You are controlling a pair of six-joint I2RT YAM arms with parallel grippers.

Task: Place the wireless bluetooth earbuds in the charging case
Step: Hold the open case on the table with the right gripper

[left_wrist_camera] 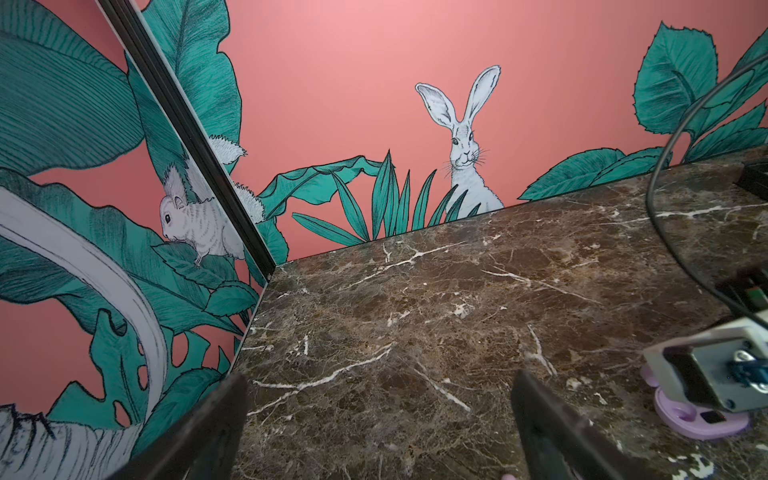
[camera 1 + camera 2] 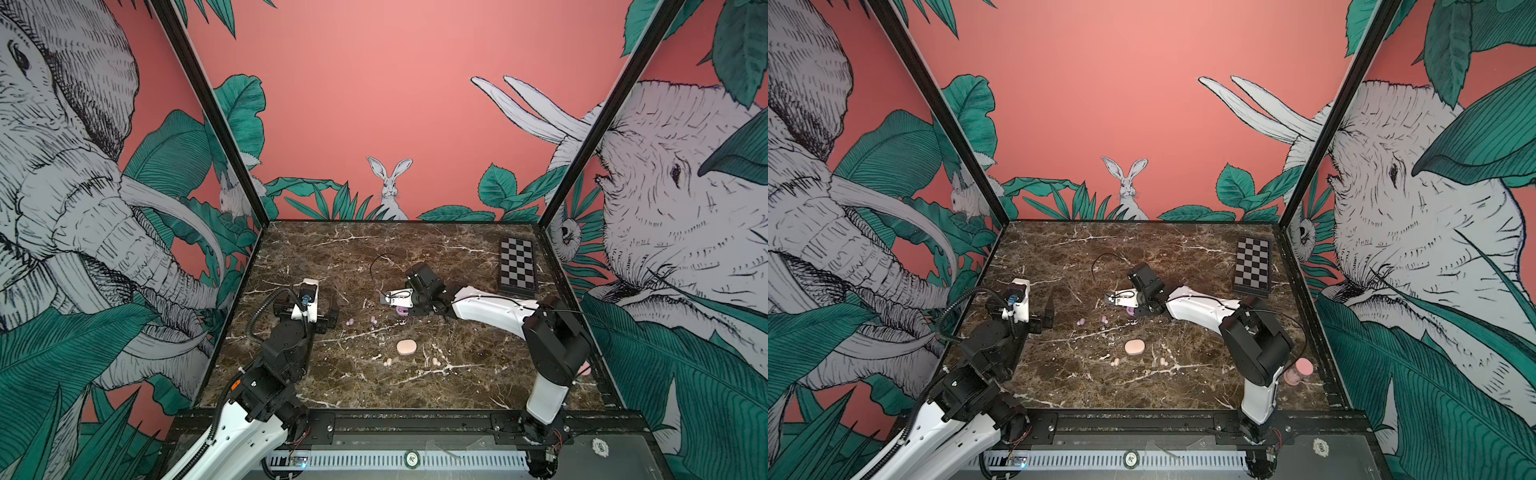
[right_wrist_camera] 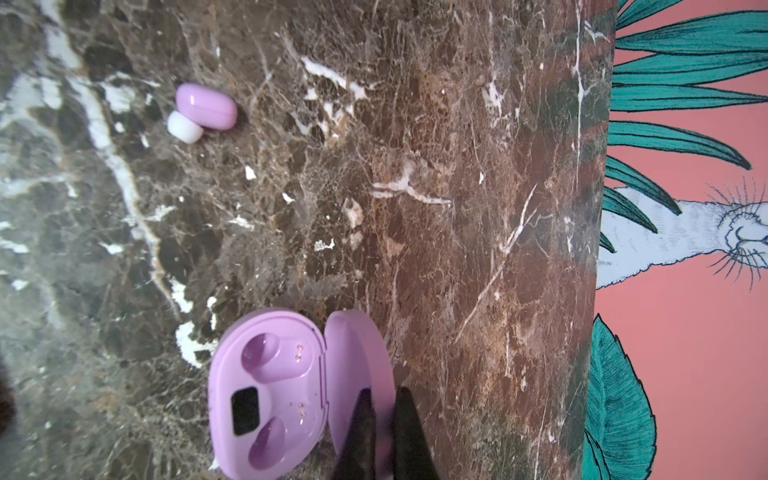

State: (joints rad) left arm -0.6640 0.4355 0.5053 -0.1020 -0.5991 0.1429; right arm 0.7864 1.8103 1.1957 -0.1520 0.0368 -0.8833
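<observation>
On the marble table (image 3: 457, 124), my right gripper (image 3: 380, 432) pinches the raised lid of the open lilac charging case (image 3: 270, 386), both sockets empty. A lilac earbud (image 3: 203, 110) lies apart. My left gripper (image 1: 374, 424) is spread wide.

The left gripper (image 1: 376, 432) is hovering over the marble worktop (image 1: 415, 316), its fingers (image 1: 552, 432) spread wide apart. The lilac charging case (image 1: 702, 419) is lying open beneath the right gripper (image 1: 715, 374).

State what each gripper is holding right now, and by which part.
The right gripper is shut on the raised lid of the open lilac charging case, pinching the lid's edge. The left gripper is open and holds nothing.
</observation>
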